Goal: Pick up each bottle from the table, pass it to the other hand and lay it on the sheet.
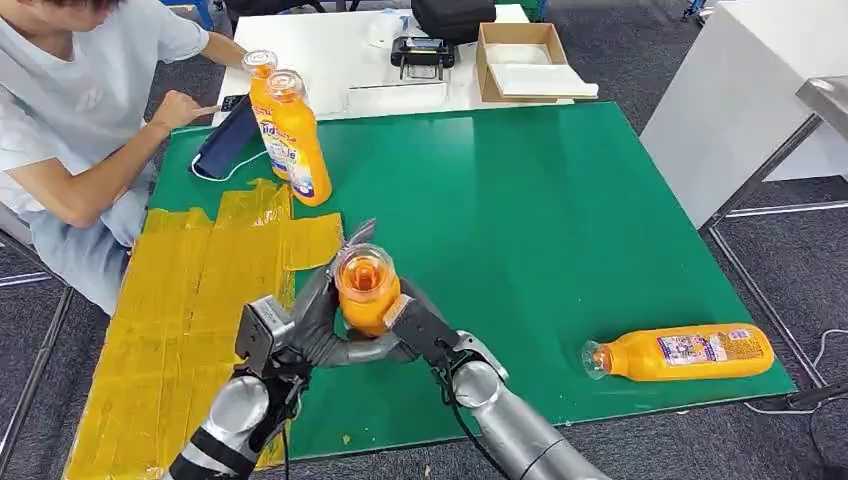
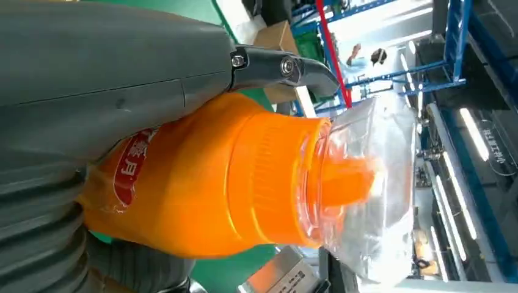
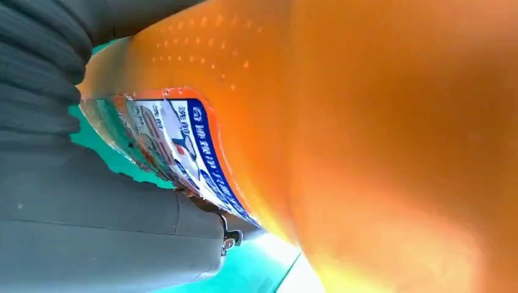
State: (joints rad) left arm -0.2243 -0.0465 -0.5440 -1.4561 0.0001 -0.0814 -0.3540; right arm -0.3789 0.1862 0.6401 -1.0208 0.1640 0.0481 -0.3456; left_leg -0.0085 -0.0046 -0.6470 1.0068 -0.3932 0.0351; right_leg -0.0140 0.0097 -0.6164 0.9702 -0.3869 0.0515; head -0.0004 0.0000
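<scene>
Both hands meet on one upright orange bottle [image 1: 366, 292], lifted over the near part of the green desk [image 1: 560, 220]. Left hand [image 1: 305, 325] wraps it from the left, fingers [image 2: 287, 67] clamped round the body just below the orange cap. Right hand [image 1: 425, 335] presses the opposite side, fingers [image 3: 116, 220] closed against the label. Clear overcap points up toward the head cam.

Directly left of the fingers lies the yellow sheet [image 1: 190, 300], running from the near desk edge back toward the far side, wrinkled, its right border just beside the left hand. Beyond the fingers, at the sheet's far end, two more bottles [image 1: 295, 140] stand upright, touching each other. A dark blue pouch [image 1: 225, 140] lies just left of them.

Right of the fingers is a wide stretch of bare green. Well apart from the fingers, near the desk's near-right corner, another bottle [image 1: 680, 353] lies on its side, cap toward the hands, close to the near edge.

A seated person [image 1: 70, 110] is at the far-left desk edge, one hand by the pouch. Behind the green top, a white table [image 1: 340, 60] carries a cardboard box [image 1: 525, 62] and a black device [image 1: 422, 55].
</scene>
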